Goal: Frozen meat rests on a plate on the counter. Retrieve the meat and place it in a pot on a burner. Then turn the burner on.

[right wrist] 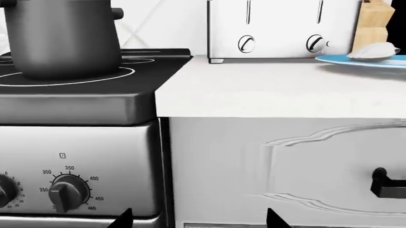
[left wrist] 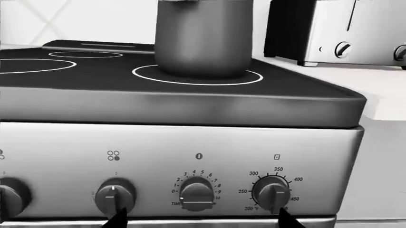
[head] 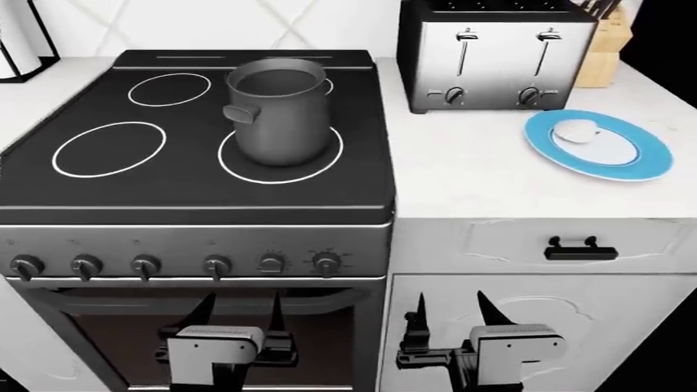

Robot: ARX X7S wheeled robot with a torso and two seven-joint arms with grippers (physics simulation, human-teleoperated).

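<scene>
The frozen meat (head: 576, 128), a small pale lump, lies on the blue-rimmed plate (head: 642, 159) on the white counter (head: 479, 175) right of the stove; both show again in the right wrist view as the meat (right wrist: 375, 50) on the plate (right wrist: 343, 60). The dark grey pot (head: 279, 110) stands on the front right burner (head: 241, 170) of the black cooktop, also seen as the pot (left wrist: 203, 38) on the burner (left wrist: 247, 78). My left gripper (head: 238, 314) hangs open low before the oven door. My right gripper (head: 452, 314) hangs open before the white cabinet. Neither holds anything.
A chrome toaster (head: 495, 53) stands at the back of the counter, a wooden knife block (head: 602, 45) beside it. A row of knobs (head: 145, 265) runs along the stove front. The cabinet drawer has a black handle (head: 580, 249). Other burner circles (head: 109, 149) lie left of the pot.
</scene>
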